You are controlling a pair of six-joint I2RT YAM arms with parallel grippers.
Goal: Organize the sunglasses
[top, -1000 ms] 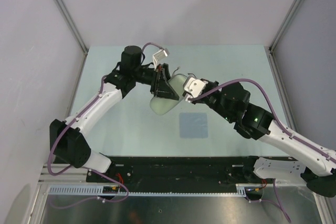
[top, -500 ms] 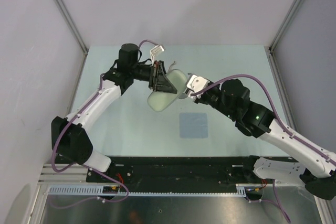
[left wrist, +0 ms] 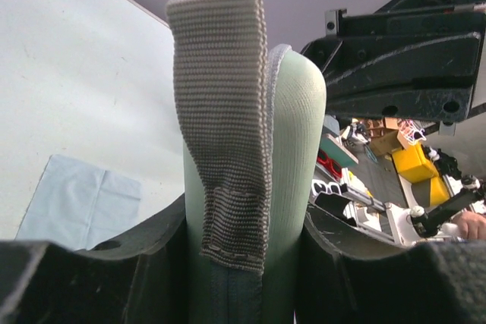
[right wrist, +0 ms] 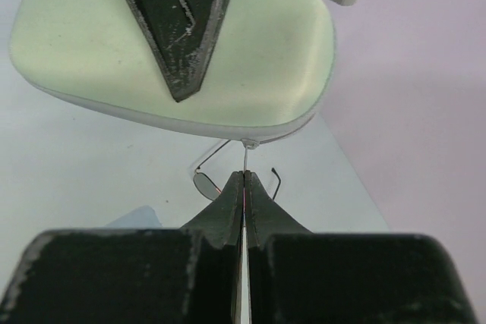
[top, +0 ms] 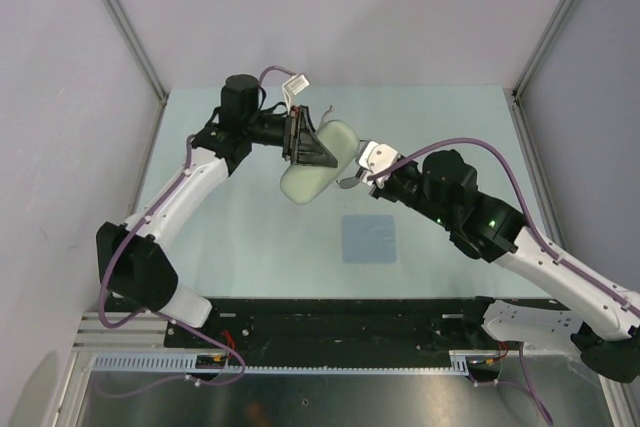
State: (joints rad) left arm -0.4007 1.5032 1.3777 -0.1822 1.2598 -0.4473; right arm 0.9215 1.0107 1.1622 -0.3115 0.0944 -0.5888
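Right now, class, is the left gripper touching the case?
Touching. In the left wrist view the case sits wedged in the left gripper, both fingers pressed against its sides with no gap.

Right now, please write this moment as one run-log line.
left hand: shut on case, above table | right hand: shut at case's seam | sunglasses: on table below case | cloth: flat, apart

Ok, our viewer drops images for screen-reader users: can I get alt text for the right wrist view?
The right fingers pinch a thin zipper pull, its tip meeting the edge of a pale green glasses case. A dark left finger lies across the case.
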